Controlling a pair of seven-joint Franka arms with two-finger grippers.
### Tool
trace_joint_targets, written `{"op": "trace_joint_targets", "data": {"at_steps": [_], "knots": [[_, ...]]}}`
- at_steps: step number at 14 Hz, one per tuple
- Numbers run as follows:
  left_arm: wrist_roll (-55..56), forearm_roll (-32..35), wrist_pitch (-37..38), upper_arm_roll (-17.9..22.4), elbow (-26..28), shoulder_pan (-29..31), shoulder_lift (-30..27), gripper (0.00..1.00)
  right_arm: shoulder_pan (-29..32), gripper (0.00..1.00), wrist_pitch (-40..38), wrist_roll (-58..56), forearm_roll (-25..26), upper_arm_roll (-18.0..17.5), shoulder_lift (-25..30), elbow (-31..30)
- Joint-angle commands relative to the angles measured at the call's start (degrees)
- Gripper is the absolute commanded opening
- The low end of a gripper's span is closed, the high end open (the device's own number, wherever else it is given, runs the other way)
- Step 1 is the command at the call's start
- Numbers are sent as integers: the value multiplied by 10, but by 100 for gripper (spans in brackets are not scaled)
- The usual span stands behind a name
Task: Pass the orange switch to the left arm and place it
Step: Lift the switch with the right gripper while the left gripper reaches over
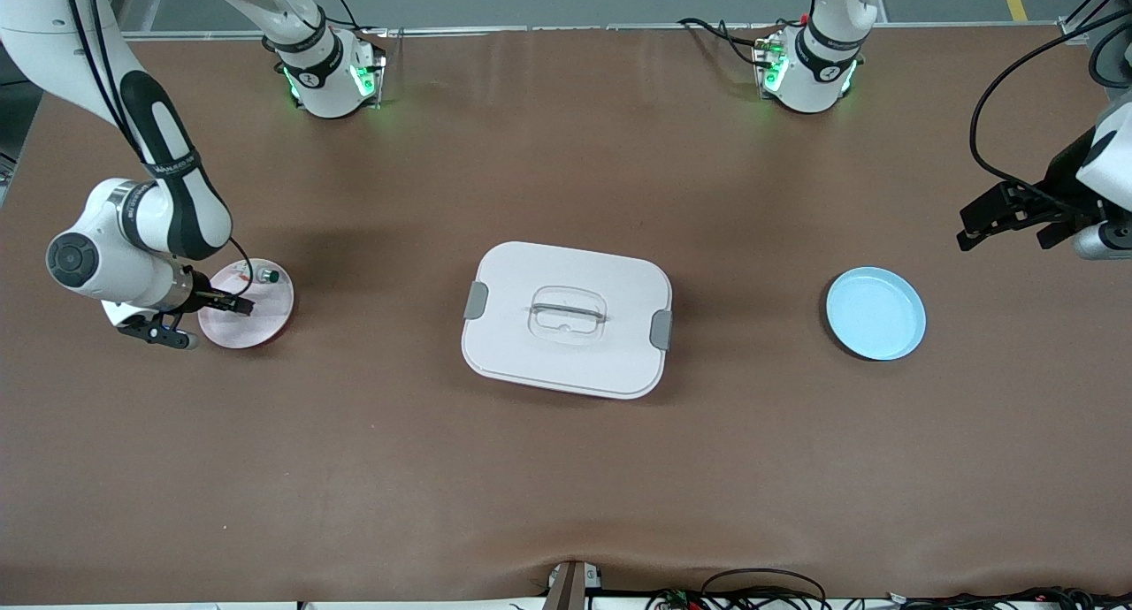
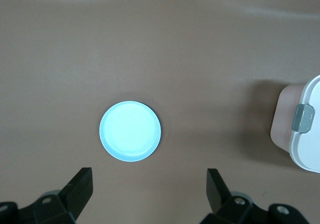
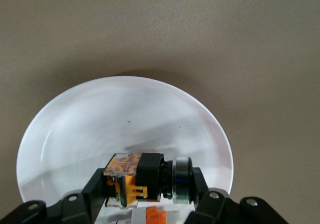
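So, table (image 1: pixel 566 486): brown, matte, slightly wrinkled
right gripper (image 3: pixel 145 194): orange switch (image 3: pixel 142 176) clamped over pink plate (image 3: pixel 90 129)
left gripper (image 2: pixel 150 191): spread wide, nothing held

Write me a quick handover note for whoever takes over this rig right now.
Right end effector: shut on the orange switch, over the pink plate at the right arm's end of the table.
Left end effector: open, holding nothing, waiting over the table near the light-blue plate at the left arm's end.
The box sits lidded between the two plates.
A small green-tipped piece lies on the pink plate.
Done: switch gripped.
Left: carry it past the box, hand over to the left arm, which likely sets it on the light-blue plate.
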State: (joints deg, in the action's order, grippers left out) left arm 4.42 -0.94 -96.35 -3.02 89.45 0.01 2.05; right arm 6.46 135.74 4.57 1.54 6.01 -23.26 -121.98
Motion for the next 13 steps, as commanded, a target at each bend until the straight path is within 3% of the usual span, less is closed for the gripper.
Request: {"op": "trace_joint_targets", "data": {"at_steps": [1,5,8,13], "knots": [[-8,0,12,-1,-13,-1,5,100,0,0,-44,40,7,-6,8,25],[-6,-3,13,-3,-34,-8,4,100,-17,0,-89,93,-1,-9,20,46],[-4,-27,17,-3,-38,-7,2,100,-28,0,-147,101,-45,-9,22,80],[-3,-101,45,-2,-54,-1,0,100,-49,0,-200,132,-74,-9,23,117]]}}
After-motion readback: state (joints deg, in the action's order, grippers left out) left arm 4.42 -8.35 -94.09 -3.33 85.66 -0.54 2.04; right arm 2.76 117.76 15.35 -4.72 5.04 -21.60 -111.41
